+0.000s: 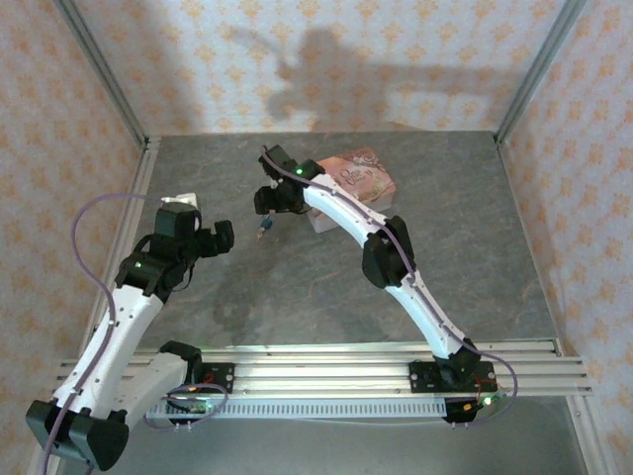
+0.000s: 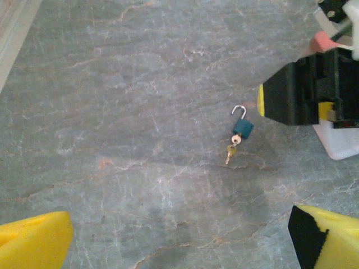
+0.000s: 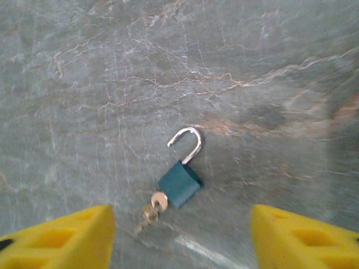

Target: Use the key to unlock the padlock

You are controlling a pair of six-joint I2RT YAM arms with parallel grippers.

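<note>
Both grippers are spread and empty — the left gripper (image 2: 179,238) aside, the right gripper (image 3: 180,238) over the padlock (image 3: 180,184), which lies on the table (image 3: 84,84), shackle sprung, the key (image 3: 153,207) in its base — so lift straight up, nudging neither.

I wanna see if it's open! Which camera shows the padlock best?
The right wrist view: the padlock is big, loop swung open, key at its bottom. The left wrist view shows it small; the top view, a speck.

The padlock (image 3: 179,185) has a glossy metal shackle (image 3: 197,147)
</note>
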